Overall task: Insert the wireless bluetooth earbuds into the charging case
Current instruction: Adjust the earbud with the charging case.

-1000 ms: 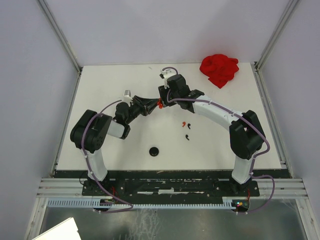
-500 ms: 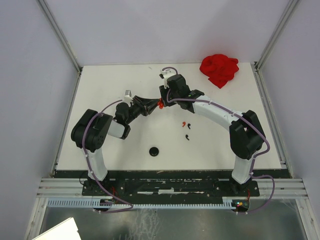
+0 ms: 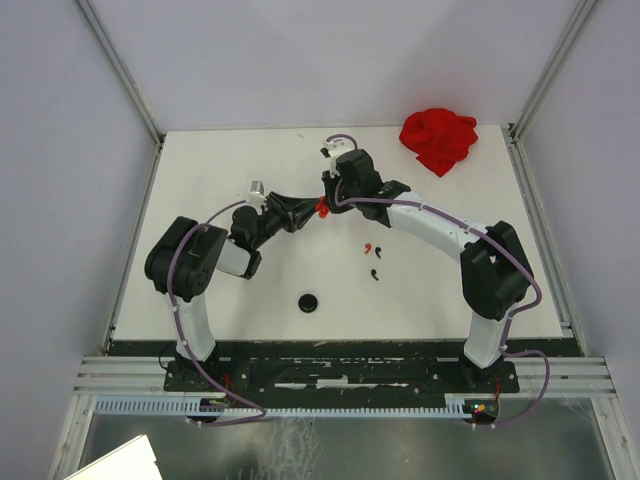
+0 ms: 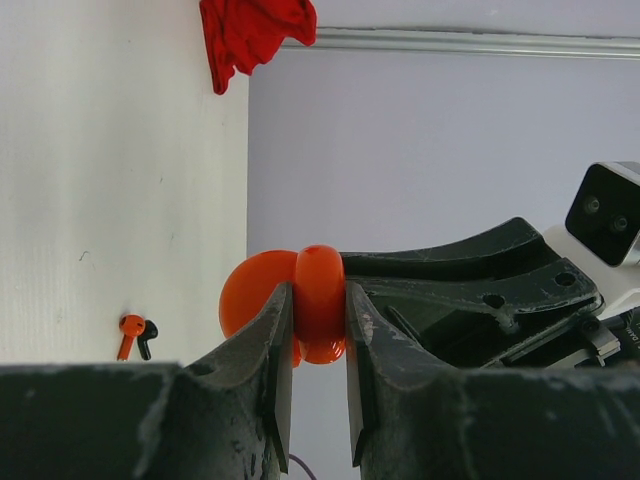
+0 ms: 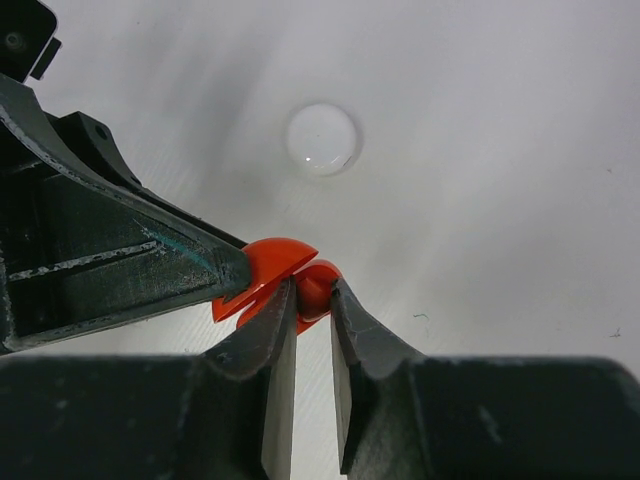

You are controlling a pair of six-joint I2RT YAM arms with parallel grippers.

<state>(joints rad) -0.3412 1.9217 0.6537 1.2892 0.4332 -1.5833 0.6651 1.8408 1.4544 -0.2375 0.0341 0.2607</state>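
The charging case [image 3: 322, 207] hangs over the middle of the table [image 3: 230, 160], clamped between the left gripper [image 3: 311, 209] on its left and the right gripper [image 3: 327, 202] on its right. To the right and nearer the arm bases lie three earbuds [image 3: 375, 274], two side by side and one in front. A disc [image 3: 308, 302] lies further forward, to their left. A cloth [image 3: 438, 138] sits in the far right corner.

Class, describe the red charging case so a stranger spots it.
Find the middle of the white table. There the red charging case is pinched between the left end effector and right end effector. It is round, unlike the crumpled red cloth.
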